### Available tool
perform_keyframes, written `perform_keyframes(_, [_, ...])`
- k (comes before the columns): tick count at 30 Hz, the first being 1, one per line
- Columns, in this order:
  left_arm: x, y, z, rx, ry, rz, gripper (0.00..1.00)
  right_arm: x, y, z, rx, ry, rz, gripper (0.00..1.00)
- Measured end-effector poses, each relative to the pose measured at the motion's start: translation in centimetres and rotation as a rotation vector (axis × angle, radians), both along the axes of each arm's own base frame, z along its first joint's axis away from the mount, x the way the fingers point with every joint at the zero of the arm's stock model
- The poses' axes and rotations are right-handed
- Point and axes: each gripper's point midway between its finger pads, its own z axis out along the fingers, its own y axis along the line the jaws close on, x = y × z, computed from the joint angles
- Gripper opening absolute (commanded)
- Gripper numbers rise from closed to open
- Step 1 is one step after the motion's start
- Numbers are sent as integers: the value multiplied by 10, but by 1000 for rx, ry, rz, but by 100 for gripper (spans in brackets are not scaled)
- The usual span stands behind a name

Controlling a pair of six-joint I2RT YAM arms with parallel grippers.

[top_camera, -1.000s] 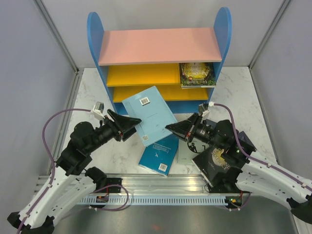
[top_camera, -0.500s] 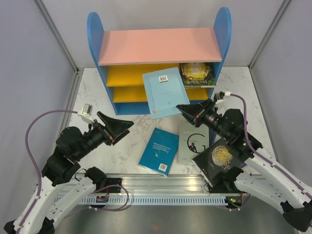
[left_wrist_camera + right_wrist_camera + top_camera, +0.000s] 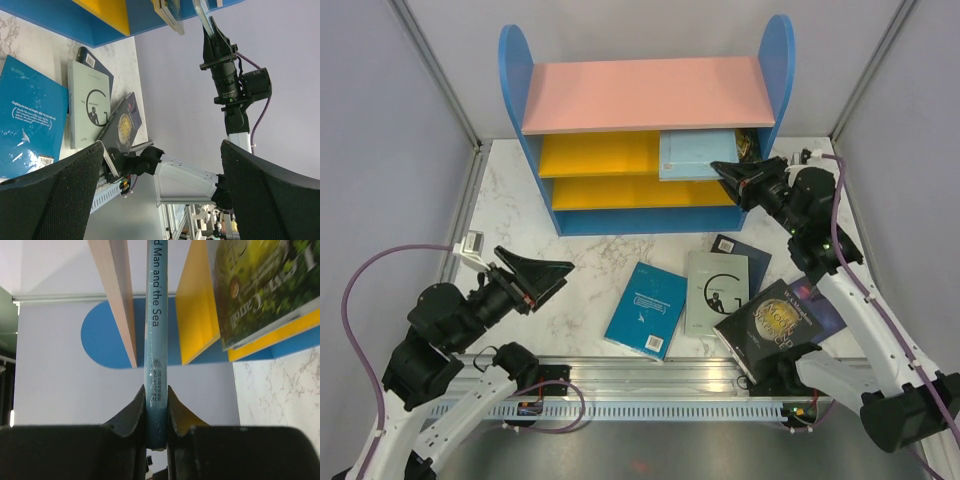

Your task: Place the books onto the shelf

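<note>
While your right jaws (image 3: 156,390) are clamped on the spine of the pale blue book (image 3: 695,153), that book runs straight ahead of them into the mouth of the shelf (image 3: 775,60). In the right wrist view the pink top board (image 3: 119,300) sits just to 1 side of the spine and the upper yellow board (image 3: 197,305) just to the other. You have little spare room on either side. How deep the far edge has gone, I cannot tell.

Your grip holds only a short strip at the near end of the spine. I judge that the long free cover could swing about the jaws if its far corner catches either board. A catch like that could twist the book out of the clamp.

The green illustrated book (image 3: 260,285) lies on the yellow board, beyond it from the jaws. Pushing on at an angle could ride the blue book over it or shove it along. Letting go too early could let the blue book slide back out onto the table (image 3: 600,250).

Your left jaws (image 3: 558,275) stand wide apart and hold nothing, well clear of the shelf. Ahead of them on the table lie the teal book (image 3: 647,308), the grey-white book (image 3: 717,292) overlapping the navy book (image 3: 745,247), and the black-and-gold book (image 3: 780,320). That last 1 sits close by the right arm, so a careless pull-back could knock it.
</note>
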Motion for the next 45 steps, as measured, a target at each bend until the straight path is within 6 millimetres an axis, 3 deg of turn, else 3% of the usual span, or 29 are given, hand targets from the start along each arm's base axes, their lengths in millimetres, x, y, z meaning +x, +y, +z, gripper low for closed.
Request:
perform_keyframes(10, [-10, 14, 0, -1, -8, 38, 100, 39, -61, -6, -15, 68, -96, 0])
perform_keyframes(16, [-14, 18, -2, -1, -9, 41, 100, 51, -67, -20, -47, 116, -64, 0])
perform_keyframes(24, [-13, 20, -4, 0, -10, 56, 100, 50, -69, -22, -63, 114, -46, 2])
perform_keyframes(27, [-12, 20, -4, 1, -10, 61, 100, 51, -69, -24, -69, 115, -37, 42])
perform_keyframes(30, [-11, 21, -4, 1, -9, 63, 100, 51, -68, -27, -73, 120, -22, 98])
perform_keyframes(45, [-10, 20, -9, 8, 0, 64, 100, 20, -68, -33, -103, 142, 96, 98])
